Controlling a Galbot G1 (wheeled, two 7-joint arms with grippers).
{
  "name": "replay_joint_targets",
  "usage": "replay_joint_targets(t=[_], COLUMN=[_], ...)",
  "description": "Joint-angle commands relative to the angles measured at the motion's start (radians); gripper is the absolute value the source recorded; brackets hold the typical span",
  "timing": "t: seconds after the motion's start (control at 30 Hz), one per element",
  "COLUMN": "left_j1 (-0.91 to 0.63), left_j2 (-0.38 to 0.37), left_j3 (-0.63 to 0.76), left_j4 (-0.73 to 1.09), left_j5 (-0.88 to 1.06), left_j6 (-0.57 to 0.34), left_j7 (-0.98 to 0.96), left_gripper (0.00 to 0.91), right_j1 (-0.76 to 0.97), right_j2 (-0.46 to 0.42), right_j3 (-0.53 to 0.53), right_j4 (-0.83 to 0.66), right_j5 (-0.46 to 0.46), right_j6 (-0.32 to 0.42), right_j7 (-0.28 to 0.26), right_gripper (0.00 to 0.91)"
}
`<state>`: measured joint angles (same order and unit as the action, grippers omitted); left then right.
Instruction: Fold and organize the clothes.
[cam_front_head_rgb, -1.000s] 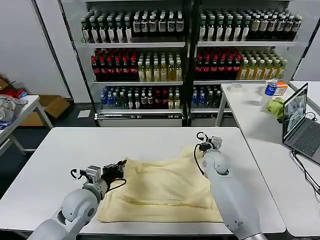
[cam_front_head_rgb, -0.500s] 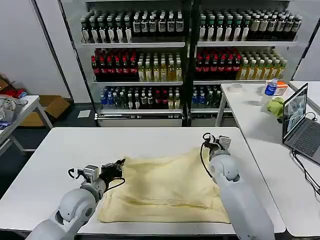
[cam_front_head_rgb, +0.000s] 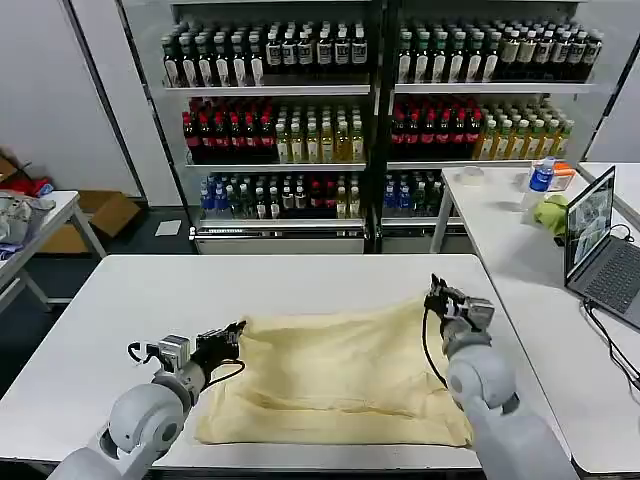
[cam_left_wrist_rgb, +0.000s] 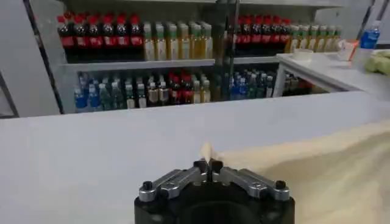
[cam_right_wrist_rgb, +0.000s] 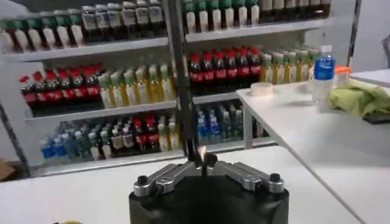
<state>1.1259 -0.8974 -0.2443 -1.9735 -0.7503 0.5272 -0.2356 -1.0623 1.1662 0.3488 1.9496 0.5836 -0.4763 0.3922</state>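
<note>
The clothes, one pale cream-yellow T-shirt (cam_front_head_rgb: 335, 375), lie spread across the near half of the white table (cam_front_head_rgb: 250, 285). My left gripper (cam_front_head_rgb: 228, 338) is shut on the shirt's far left corner, low over the table. In the left wrist view the gripper (cam_left_wrist_rgb: 208, 164) pinches a small tip of cloth, and the shirt (cam_left_wrist_rgb: 323, 170) stretches away from it. My right gripper (cam_front_head_rgb: 437, 296) is shut on the shirt's far right corner. Its wrist view shows the gripper (cam_right_wrist_rgb: 202, 159) closed with a sliver of pale cloth between the tips.
A second white table (cam_front_head_rgb: 520, 250) at the right carries a laptop (cam_front_head_rgb: 598, 245), a lime-green cloth (cam_front_head_rgb: 551, 213) and a water bottle (cam_front_head_rgb: 541, 175). Drink shelves (cam_front_head_rgb: 370, 120) stand behind. A side table with a whitish-grey heap (cam_front_head_rgb: 15, 215) stands at the left.
My right gripper has moved right and nearer with its corner; my left gripper has shifted slightly left. The shirt's far edge is drawn out wider between them.
</note>
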Motion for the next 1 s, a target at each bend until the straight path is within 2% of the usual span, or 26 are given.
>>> replay_joint_targets(t=[0.03,0.43,1.0], left_j1=[0.11,0.254,0.409], left_j2=[0.009,0.013,-0.02], left_j3=[-0.041,-0.078,-0.147], left_j4=[-0.068,-0.134,-0.175], left_j5=[0.004,0.06,0.159], left_j6=[-0.01,-0.054,-0.049], left_j7=[-0.002,-0.018,-0.015], left_gripper=[0.06,0.04,0.03], right_j1=[-0.233,-0.382,-0.429], right_j2=[-0.021,0.018,0.04], right_j3=[0.086,0.107,0.115], right_j4=[0.18,0.23,0.226], right_j5=[-0.022,-0.076,-0.076], right_j6=[0.016,0.015,-0.011], right_j7=[-0.042,-0.06,-0.044], right_gripper=[0.0,0.0,0.0])
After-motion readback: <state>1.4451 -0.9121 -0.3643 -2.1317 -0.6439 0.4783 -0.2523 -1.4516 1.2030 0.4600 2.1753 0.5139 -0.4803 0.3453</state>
